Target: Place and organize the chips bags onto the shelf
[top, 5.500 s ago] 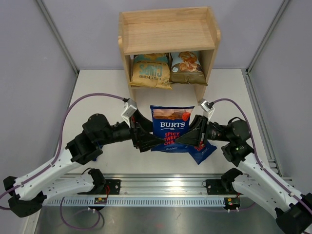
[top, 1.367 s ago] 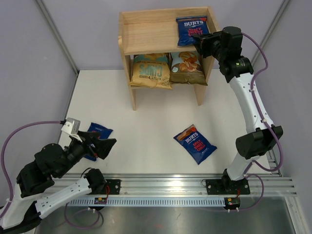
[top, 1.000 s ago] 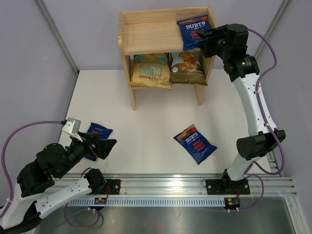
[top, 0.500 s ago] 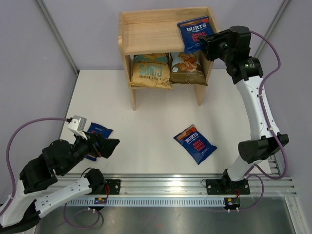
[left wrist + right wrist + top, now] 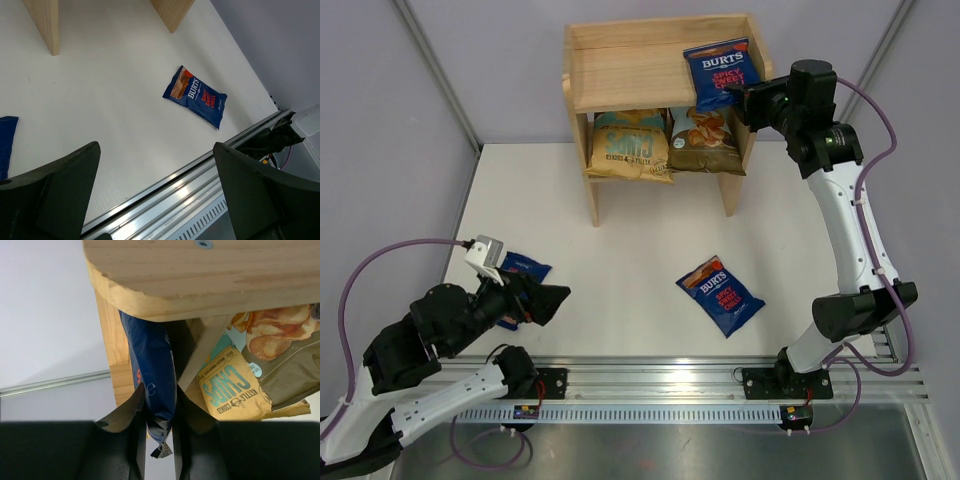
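Observation:
The wooden shelf (image 5: pixel 620 70) stands at the back. A tan-and-teal bag (image 5: pixel 630 145) and a Cassava Chips bag (image 5: pixel 703 140) lie on its lower tier. My right gripper (image 5: pixel 738 90) is shut on a dark-blue Burts bag (image 5: pixel 718 70) at the right end of the top tier; in the right wrist view that bag (image 5: pixel 152 375) sits pinched between my fingers (image 5: pixel 157 435). A second Burts bag (image 5: pixel 720 293) lies on the table and shows in the left wrist view (image 5: pixel 196 96). A third (image 5: pixel 520 268) lies by my left gripper (image 5: pixel 548 302), which is open and empty (image 5: pixel 155 200).
The white table (image 5: pixel 650 220) ends at a metal rail (image 5: pixel 660 385) along the near edge. Grey walls with metal posts (image 5: pixel 435 70) close in the left, right and back. The shelf's wooden legs (image 5: pixel 45 25) show in the left wrist view.
My right gripper has moved far back and up, carrying the Burts bag onto the top tier. My left arm has moved left, gripper still open.

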`<state>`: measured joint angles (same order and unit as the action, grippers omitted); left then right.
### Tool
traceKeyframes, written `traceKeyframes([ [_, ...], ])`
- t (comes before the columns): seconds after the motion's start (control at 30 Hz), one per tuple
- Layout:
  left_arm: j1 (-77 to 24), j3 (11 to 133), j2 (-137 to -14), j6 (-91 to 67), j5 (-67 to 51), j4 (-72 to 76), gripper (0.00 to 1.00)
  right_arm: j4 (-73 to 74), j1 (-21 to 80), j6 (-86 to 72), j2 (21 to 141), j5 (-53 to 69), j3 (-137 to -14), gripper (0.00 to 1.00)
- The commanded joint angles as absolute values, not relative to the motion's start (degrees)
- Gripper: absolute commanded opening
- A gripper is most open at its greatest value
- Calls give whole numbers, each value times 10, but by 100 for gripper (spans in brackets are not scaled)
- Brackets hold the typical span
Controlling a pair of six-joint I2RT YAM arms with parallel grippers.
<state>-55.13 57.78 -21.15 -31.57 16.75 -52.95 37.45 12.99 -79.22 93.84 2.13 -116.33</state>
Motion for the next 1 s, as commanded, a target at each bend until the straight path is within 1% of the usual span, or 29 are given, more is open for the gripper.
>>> traceKeyframes([
  [0.0, -551, 583, -221, -318, 150, -497, 99, 341, 127, -845, 909, 26, -1147, 20],
  [0.17, -551, 581, -223, -317, 149, -497, 99, 328, 127, -875, 916, 6, -1146, 15],
  [0.33, -551, 587, -222, -311, 159, -504, 99, 341, 127, -896, 961, 4, -1192, 14],
  [0.47, -551, 589, -218, -307, 164, -508, 99, 355, 128, -899, 971, -53, -1209, 14],
  [0.53, -551, 589, -219, -306, 167, -507, 99, 359, 127, -897, 983, -48, -1216, 14],
  [0.67, -551, 588, -218, -309, 166, -505, 99, 377, 129, -856, 998, -37, -1247, 20],
  [0.8, -551, 580, -215, -314, 162, -503, 99, 396, 128, -829, 989, -36, -1251, 38],
  [0.97, -551, 578, -219, -317, 149, -496, 99, 424, 128, -785, 961, -49, -1241, 45],
])
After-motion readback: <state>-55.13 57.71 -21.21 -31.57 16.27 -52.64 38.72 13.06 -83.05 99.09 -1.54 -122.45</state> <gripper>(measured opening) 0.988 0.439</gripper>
